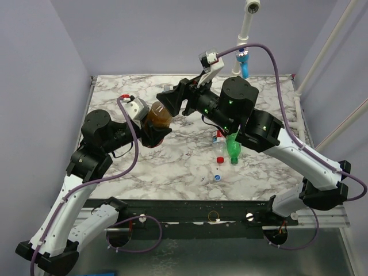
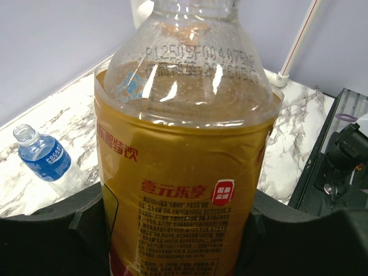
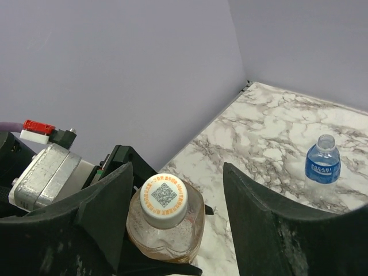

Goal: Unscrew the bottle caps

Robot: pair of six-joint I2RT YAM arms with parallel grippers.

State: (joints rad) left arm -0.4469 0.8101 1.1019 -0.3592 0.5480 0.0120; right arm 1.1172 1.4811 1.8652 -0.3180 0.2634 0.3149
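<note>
Cap [image 3: 164, 198], QR-coded, on gold-labelled bottle [image 2: 184, 172]

The left arm [image 1: 86, 152] and right arm [image 1: 261, 129] share white lower links and chunky black joint housings, each trailed by a purple cable [image 1: 135, 150]; green lights [image 1: 228, 103] dot the right arm at upper centre. The right gripper [image 3: 177, 178] has matte black, wedge-shaped fingers [image 3: 270, 230].

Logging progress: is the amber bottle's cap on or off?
On. The white cap sits atop the amber bottle, between the open fingers of the right gripper.
</note>
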